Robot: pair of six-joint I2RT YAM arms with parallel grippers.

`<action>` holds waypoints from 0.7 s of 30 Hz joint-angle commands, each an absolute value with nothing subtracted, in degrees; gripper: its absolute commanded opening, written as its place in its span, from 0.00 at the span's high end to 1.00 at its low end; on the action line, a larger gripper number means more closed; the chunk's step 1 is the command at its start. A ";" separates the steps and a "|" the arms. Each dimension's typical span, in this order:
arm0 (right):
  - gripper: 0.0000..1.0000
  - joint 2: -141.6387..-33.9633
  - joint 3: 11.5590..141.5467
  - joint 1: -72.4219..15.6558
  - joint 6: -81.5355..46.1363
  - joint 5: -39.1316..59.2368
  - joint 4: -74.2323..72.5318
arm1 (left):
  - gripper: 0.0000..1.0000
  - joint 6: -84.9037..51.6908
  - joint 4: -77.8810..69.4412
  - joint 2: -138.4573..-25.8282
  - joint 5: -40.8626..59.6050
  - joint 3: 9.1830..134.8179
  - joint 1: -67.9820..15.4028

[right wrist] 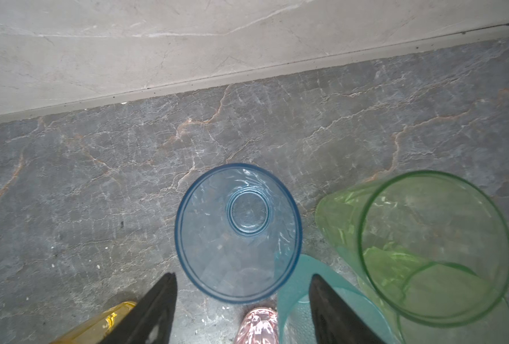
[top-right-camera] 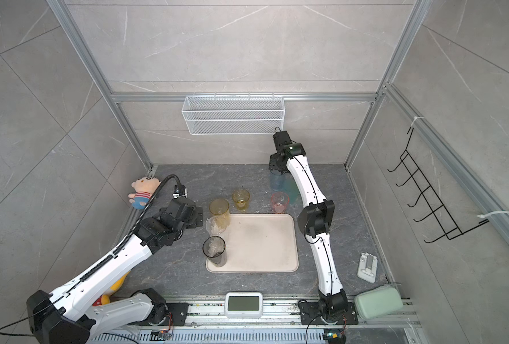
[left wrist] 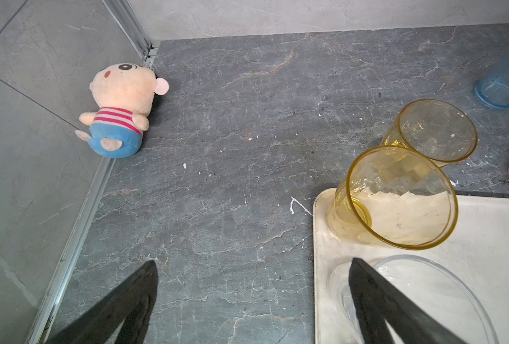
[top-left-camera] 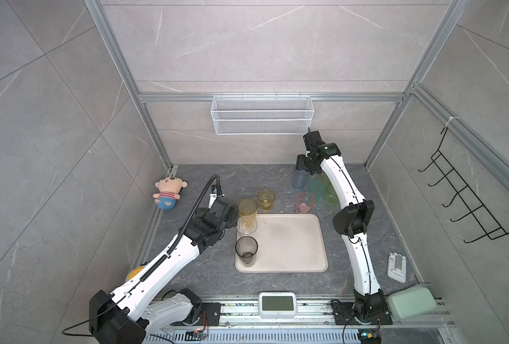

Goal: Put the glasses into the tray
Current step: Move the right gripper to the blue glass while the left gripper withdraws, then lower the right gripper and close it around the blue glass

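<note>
Top views, tray: the tray (top-left-camera: 289,247) is seen in the middle of the counter (top-left-camera: 205,277).
Top views, glasses in tray: the yellow glass (top-left-camera: 247,208), clear glass (top-left-camera: 246,226) and smoky grey glass (top-left-camera: 246,251) are lined up upright along the tray's left edge, from its far corner to its near corner.
Top views, glasses on counter: the amber glass (top-left-camera: 266,200) and pink glass (top-left-camera: 305,202) are stood just beyond the tray's far edge. The blue glass (top-left-camera: 300,180), teal glass (top-left-camera: 317,186) and green glass (top-left-camera: 331,195) are clustered near the counter's back edge, right of the middle.
Top views, left gripper: the left gripper (top-left-camera: 232,215) is held just beside the tray's far-left corner, next to the yellow and clear glasses.
Top views, right gripper: the right gripper (top-left-camera: 303,170) is placed above the blue glass, and its jaws are hidden by the wrist.
Left wrist, jaws: the fingers (left wrist: 375,297) are seen wide apart with nothing between them. One is over bare counter, the other in front of the clear glass.
Left wrist, glasses: the yellow glass is seen ahead of that finger in the tray's corner, and the amber glass beyond it, off the tray.
Right wrist, jaws: the fingers (right wrist: 155,306) are seen apart and clamped on nothing.
Right wrist, glasses: the blue glass is found just ahead, its near rim between the fingertips, with a gap visible on each side. The teal glass lies behind one finger, with the green glass beside it.
</note>
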State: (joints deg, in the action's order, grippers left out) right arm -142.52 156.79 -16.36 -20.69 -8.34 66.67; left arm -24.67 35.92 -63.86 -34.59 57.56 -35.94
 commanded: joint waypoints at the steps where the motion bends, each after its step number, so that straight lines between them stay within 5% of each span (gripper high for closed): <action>1: 0.30 -144.32 158.61 -16.11 -19.43 -10.84 67.96 | 0.00 -26.63 34.68 -64.05 -33.50 58.74 -35.63; 21: 0.53 -148.38 159.56 -13.97 -19.16 -7.71 66.49 | 0.00 -28.06 34.98 -64.78 -32.01 58.78 -35.64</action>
State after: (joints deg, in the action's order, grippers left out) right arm -146.50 157.64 -14.31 -19.62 -8.86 66.61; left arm -27.00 35.90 -64.25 -32.45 57.56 -35.94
